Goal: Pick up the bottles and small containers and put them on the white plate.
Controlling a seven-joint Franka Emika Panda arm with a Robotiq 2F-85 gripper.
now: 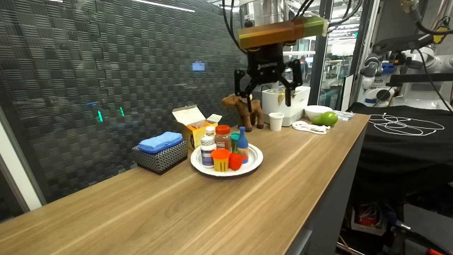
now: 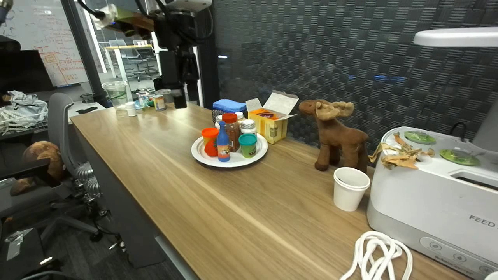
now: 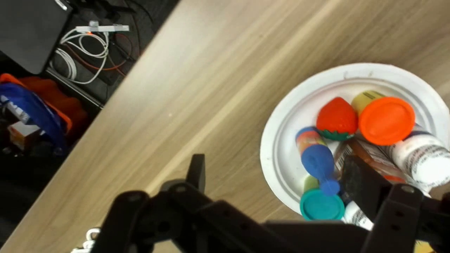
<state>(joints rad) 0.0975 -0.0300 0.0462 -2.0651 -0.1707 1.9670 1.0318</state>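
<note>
Hovering my gripper (image 1: pixel 269 106), jaws apart and empty — bottles (image 1: pixel 242 143) huddle on the white plate (image 1: pixel 255 158), I guess so all fit

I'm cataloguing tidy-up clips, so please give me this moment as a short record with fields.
surface: wood-grain table
target: white plate, on the table
on plate: blue bottle, red-lidded jar, orange-lidded tub, teal-lidded tub, white bottles, red strawberry
beside plate: open yellow box
elsewhere on table: brown toy moose, white paper cups, patterned box with blue cloth on top
jaws: open, above the table, holding nothing
progress: placing looks finished, judging by the loaded plate
</note>
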